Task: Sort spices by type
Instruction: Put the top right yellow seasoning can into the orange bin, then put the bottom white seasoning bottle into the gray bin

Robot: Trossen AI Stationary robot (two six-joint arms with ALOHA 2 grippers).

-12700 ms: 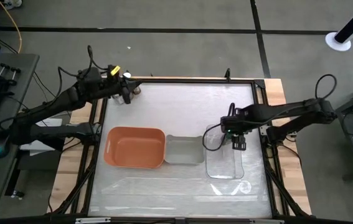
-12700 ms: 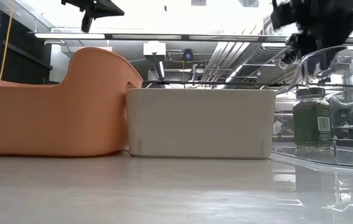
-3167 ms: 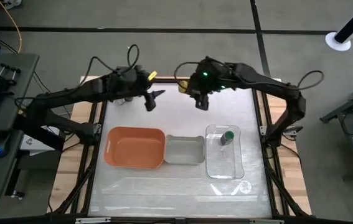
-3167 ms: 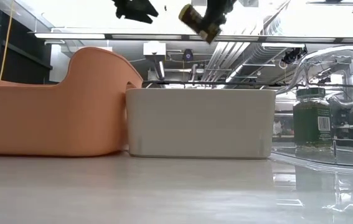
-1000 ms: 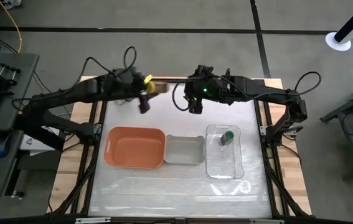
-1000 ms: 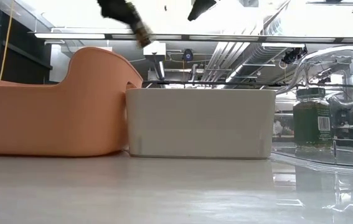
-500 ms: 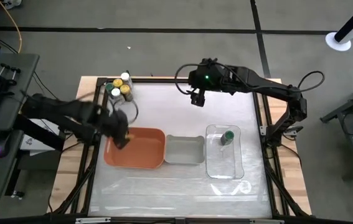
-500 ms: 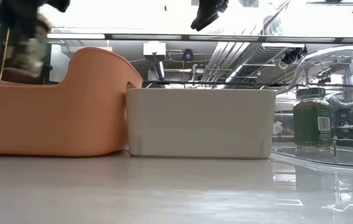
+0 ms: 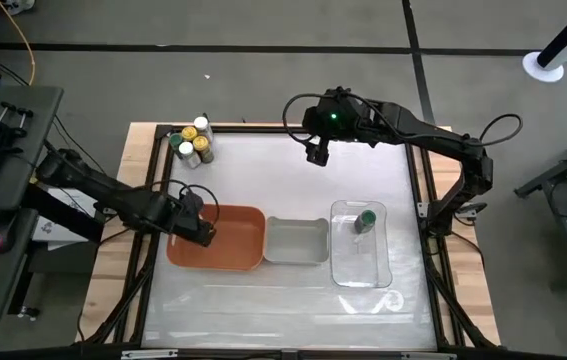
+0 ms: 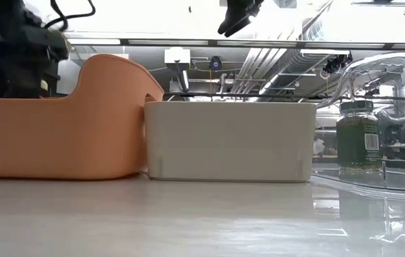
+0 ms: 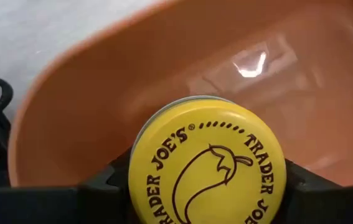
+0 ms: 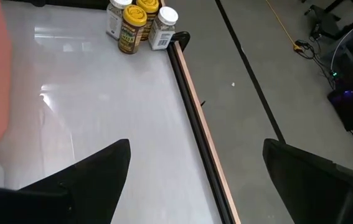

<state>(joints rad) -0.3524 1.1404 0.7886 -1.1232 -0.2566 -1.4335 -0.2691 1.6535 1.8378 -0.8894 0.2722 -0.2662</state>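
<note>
My left gripper [image 9: 203, 229] is low over the left part of the orange tray [image 9: 238, 245], shut on a spice jar with a yellow lid [image 11: 207, 165]. In the low view it shows dark behind the tray's wall [image 10: 16, 53]. My right gripper [image 9: 315, 152] is open and empty, high over the table's far middle. Several spice jars [image 9: 193, 143] with yellow and white lids stand at the far left corner and also show in the right wrist view [image 12: 136, 22]. A green-lidded jar [image 9: 366, 220] stands in the clear tray [image 9: 358, 265]. My left gripper pinches the jar between its two fingers [image 11: 108, 183], one on each side just below the yellow lid [image 11: 164, 143]. The lid faces back toward the wrist, and the jar's body and bottom are hidden behind it. The jar sits over the orange tray's inside; I cannot tell whether it touches the floor.
A grey tray [image 9: 296, 240] stands between the orange and clear trays, all three in a row at mid-table. The low view shows the orange wall [image 10: 66, 128], the grey wall [image 10: 231, 139] and the green jar [image 10: 358, 135]. The table's frame rail [image 12: 192, 118] runs along the far edge.
My left gripper has closed on the yellow-lidded jar and carried it from the far side of the table toward the near left and down, to the orange tray's left part. My right gripper has risen from over the clear tray to the far middle and opened wider.
</note>
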